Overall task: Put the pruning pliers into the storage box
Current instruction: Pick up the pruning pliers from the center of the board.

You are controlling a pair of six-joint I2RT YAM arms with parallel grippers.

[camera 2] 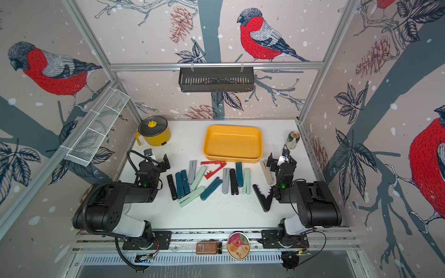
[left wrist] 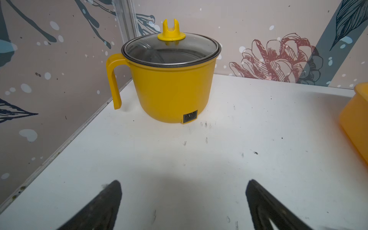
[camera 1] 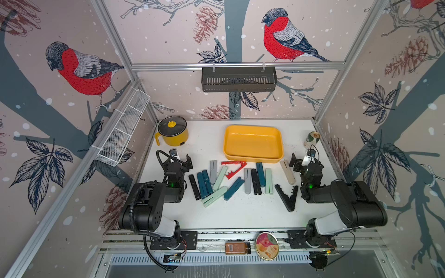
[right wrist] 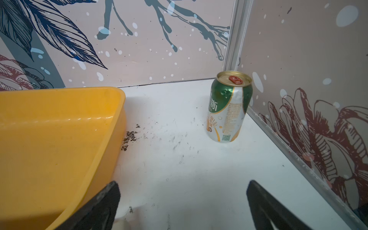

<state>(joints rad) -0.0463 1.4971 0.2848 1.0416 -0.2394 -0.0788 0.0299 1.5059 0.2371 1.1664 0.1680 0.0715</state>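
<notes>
White tabletop, bird-print walls on three sides. Pruning pliers (camera 1: 233, 189) lie in a loose row across mid-table; the red pair (camera 1: 237, 171) and one black pair (camera 1: 290, 204) are spread in a V. Storage box (camera 1: 252, 127) sits just behind the row with nothing inside. Left gripper (left wrist: 184, 182) hangs left of the row, jaws wide apart, holding nothing, facing the yellow pot (camera 1: 172, 138). Right gripper (right wrist: 183, 183) is likewise wide and bare, beside the beige pair (camera 1: 287, 172), facing a can (camera 1: 312, 140).

Drink can (right wrist: 229, 107) with white character 斯 on green, small QR code near base
</notes>
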